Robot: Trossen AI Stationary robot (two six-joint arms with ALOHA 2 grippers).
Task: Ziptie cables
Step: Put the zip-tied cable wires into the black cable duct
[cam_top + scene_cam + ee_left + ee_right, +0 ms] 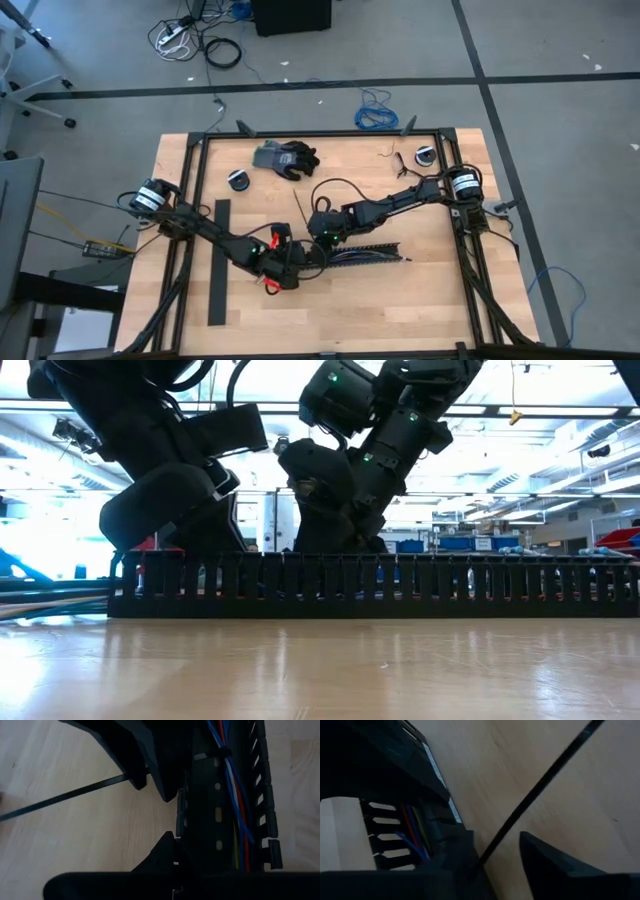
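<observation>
Both grippers meet near the table's [420, 310] middle, over the black slotted channel [365, 254] where the cables [235, 795] lie. The left gripper [283, 268] is clamped shut at the channel's end. The right gripper [497, 857] stands part open around a black ziptie strap [535, 790].

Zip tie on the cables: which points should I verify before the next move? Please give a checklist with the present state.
1. Cables lie inside the slotted channel: ok.
2. Zip tie is looped around the cables: ok.
3. Loop pulled tight: cannot tell.
4. Right end effector closed on the tail: not ok; it is open, with the tail between its fingers.
5. Left end effector shut at the channel: ok; what it grips, cannot tell.
</observation>
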